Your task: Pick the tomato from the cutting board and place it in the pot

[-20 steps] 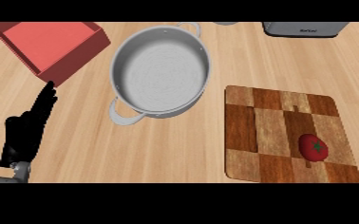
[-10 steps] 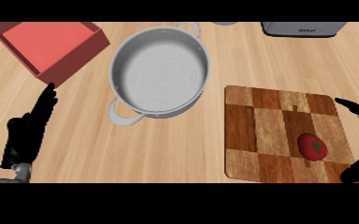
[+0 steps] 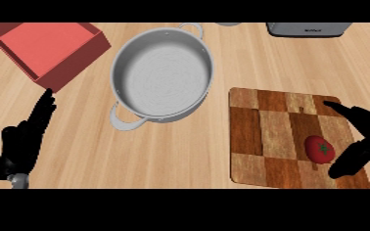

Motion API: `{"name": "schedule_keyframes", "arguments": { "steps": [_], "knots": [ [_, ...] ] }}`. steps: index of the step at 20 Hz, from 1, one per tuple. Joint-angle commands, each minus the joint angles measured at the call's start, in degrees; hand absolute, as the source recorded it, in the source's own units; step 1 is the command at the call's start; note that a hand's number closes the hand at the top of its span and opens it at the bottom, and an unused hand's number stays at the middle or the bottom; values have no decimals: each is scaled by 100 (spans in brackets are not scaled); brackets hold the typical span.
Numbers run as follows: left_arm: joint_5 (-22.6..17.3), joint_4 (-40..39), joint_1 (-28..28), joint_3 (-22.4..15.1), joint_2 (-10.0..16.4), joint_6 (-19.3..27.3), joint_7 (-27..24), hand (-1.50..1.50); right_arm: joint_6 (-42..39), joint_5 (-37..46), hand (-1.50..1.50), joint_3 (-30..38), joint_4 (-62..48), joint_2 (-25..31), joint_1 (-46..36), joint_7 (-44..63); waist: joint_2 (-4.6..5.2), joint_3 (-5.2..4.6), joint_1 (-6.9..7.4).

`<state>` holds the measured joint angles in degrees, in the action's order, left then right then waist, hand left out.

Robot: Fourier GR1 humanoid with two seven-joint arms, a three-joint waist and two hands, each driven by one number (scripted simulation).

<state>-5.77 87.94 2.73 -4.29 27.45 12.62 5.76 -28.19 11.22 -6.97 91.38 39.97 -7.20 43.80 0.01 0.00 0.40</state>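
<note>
The small round red tomato is bracketed from its right by the open, empty black right hand; the open left hand is well apart, leftward.

Board to pot: bare bench between cutting board and pot; only the pot's raised wall stands in the way.
Pot mouth: open, uncovered.
Pot's left: red box just beside it.
Around tomato: board bare on its left; right hand spread round its right.
</note>
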Motion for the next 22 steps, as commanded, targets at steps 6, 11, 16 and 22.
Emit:
{"name": "schedule_keyframes", "arguments": {
  "steps": [6,11,16,22],
  "knots": [
    [293,-238,-214,393,-226,-409,31,0,-532,581,-150,218,-482,-458,-189,-39,0,0,-28],
    [320,-334,69,691,-317,-601,-387,0,-401,1035,-150,166,-479,-799,-97,40,-2,-2,-27],
    [669,-71,-228,593,-686,-534,141,0,-506,1508,-150,306,-933,-983,-319,-317,-1,0,-28],
    [834,-136,-221,742,-827,-664,197,0,-127,2095,-150,315,-1851,-1250,-337,-1045,1,1,-23]
  ]
}}
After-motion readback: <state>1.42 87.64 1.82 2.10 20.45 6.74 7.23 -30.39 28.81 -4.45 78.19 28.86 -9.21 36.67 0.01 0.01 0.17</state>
